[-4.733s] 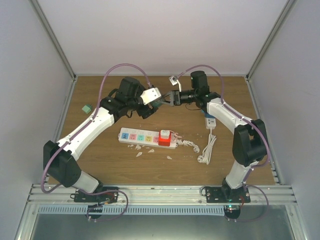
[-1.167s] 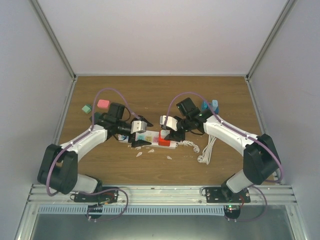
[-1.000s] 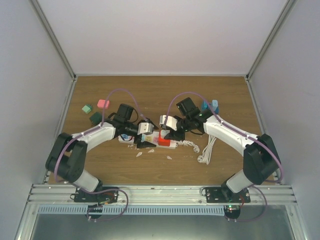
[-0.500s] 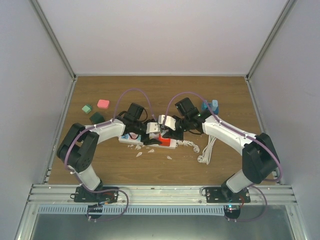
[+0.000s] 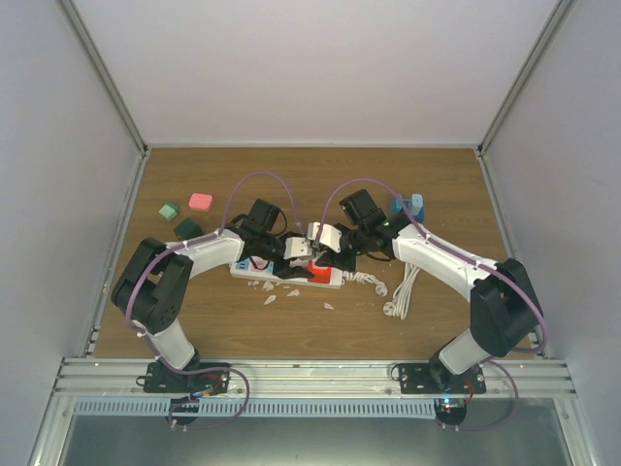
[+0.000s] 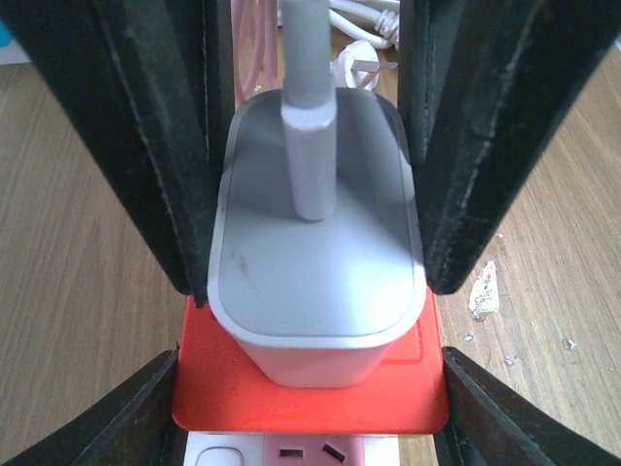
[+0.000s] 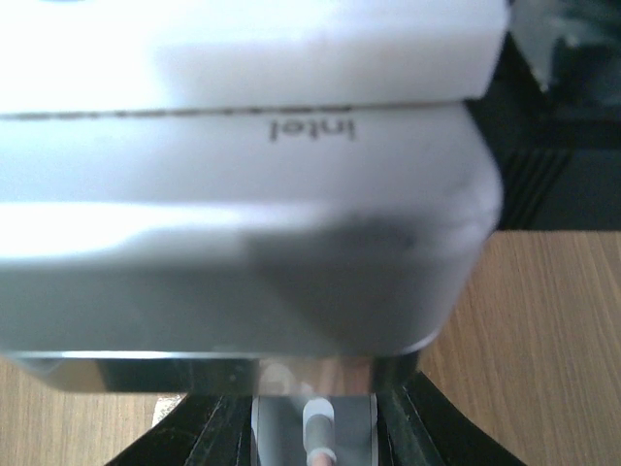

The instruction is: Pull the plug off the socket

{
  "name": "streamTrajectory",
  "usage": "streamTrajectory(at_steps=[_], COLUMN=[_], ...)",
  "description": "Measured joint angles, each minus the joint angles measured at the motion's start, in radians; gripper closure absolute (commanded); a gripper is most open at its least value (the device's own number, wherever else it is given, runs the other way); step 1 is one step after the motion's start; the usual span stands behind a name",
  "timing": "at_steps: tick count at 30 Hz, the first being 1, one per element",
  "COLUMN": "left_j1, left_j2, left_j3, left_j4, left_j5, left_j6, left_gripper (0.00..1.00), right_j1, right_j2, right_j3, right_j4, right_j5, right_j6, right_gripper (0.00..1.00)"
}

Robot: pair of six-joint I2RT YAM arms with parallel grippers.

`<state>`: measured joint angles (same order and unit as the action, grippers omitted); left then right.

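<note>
The plug [image 6: 315,262], pale grey with its cable [image 6: 309,107] rising from the top, is seen seated upright in the red end section [image 6: 310,403] of the power strip [image 5: 254,269], which lies flat on the wooden table [image 5: 340,184]. The plug is straddled by the right gripper [image 6: 315,286]. One black finger [image 6: 146,146] is set close against each side, and the tips reach about halfway down the body. No gap can be made out on either side (though whether the plug is actually being squeezed cannot be told).

The right gripper [image 5: 328,254] is placed around the plug, facing the left one. Its own view is largely blocked by a white camera housing [image 7: 233,194]. Only a sliver of the plug shows beneath it between dark shapes, so how wide its fingers stand cannot be told from that view.
</note>
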<state>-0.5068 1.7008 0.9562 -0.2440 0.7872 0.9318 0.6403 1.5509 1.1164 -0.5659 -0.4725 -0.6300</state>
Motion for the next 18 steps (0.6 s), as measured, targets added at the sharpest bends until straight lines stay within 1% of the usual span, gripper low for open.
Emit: streamTrajectory(at_steps=[7, 18], left_j1=[-0.003, -0.006], left_j2=[0.000, 0.012], left_j3=[0.005, 0.013], left_j4=[-0.010, -0.010], left_j5=[-0.014, -0.011], left_j6=[0.007, 0.010], left_gripper=[0.73, 0.76], right_j1=[0.000, -0.006], right_j2=[-0.001, -0.009], right_j3=[0.000, 0.004], right_j4=[0.000, -0.010], right_j5=[-0.005, -0.005], right_j6=[0.018, 0.026], right_gripper=[0.89, 0.91])
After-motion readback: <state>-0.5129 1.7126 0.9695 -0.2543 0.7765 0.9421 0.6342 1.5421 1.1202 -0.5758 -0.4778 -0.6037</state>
